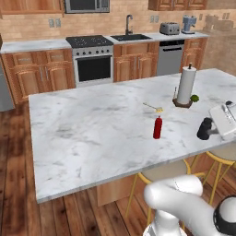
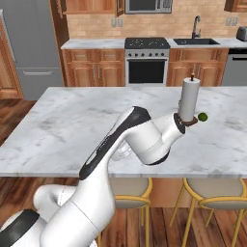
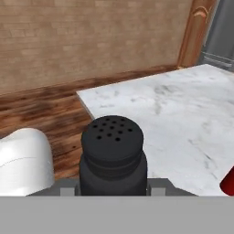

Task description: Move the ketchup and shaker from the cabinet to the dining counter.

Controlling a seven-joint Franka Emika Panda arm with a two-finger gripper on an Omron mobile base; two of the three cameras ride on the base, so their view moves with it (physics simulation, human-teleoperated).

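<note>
The ketchup [image 1: 157,127] stands upright on the dining counter [image 1: 92,124], near its front edge. To its right is the black shaker [image 1: 204,129], low over the marble. My gripper [image 1: 208,130] is shut on the shaker from the right. In the hand view the shaker [image 3: 113,155], its top dotted with holes, sits between my fingertips [image 3: 67,189], with my gripper [image 3: 113,189] at its base. A red sliver of the ketchup [image 3: 228,180] shows at the right edge. I cannot tell whether the shaker touches the marble. Wooden cabinets are in view along the back wall.
A paper towel roll [image 1: 186,85] on a wooden stand, a green lime [image 1: 195,98] and a small yellow item [image 1: 156,109] lie behind the ketchup. Yellow-legged stools [image 1: 221,159] line the near edge. The stove [image 1: 92,60] and sink [image 1: 130,37] stand along the back wall.
</note>
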